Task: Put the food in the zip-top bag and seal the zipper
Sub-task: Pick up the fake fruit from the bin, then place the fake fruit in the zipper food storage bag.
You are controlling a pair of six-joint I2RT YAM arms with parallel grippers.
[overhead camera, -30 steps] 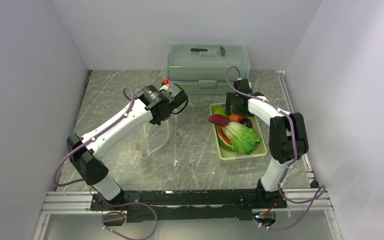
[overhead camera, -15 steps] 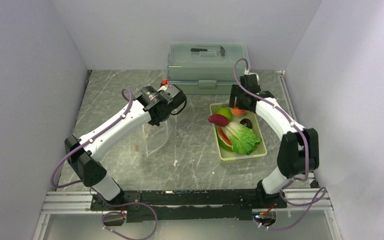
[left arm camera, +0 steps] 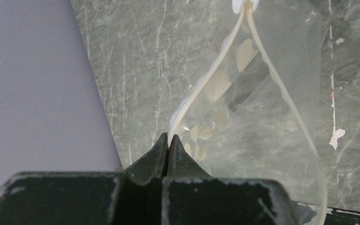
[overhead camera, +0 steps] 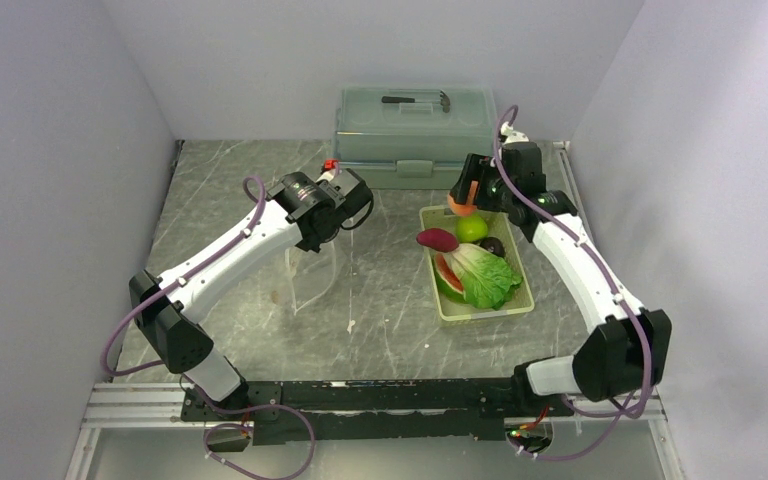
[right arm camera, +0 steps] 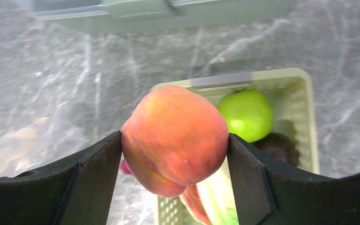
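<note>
The zip-top bag [overhead camera: 312, 277] [left arm camera: 248, 108], clear with white dots, hangs mouth-open over the table. My left gripper [overhead camera: 318, 238] [left arm camera: 168, 138] is shut on its mouth edge, pinching the zipper [left arm camera: 194, 91] strip. My right gripper [overhead camera: 464, 198] [right arm camera: 174, 137] is shut on the orange-red round fruit [overhead camera: 462, 202] [right arm camera: 173, 126], held in the air above the tray's far end. Of the food, the green fruit [overhead camera: 472, 228] [right arm camera: 246, 114], dark round piece [overhead camera: 494, 245] [right arm camera: 276, 146], magenta root [overhead camera: 437, 239], watermelon slice [overhead camera: 447, 274] and lettuce [overhead camera: 487, 277] lie in the tray.
The pale yellow-green perforated tray [overhead camera: 480, 313] [right arm camera: 243, 78] sits right of centre. A lidded grey-green box [overhead camera: 415, 125] [right arm camera: 168, 9] stands against the back wall. Side walls close in the marbled table [overhead camera: 390, 310].
My right gripper has lifted the orange-red fruit out of the tray and carried it up toward the back. The left arm and the bag have hardly moved.
</note>
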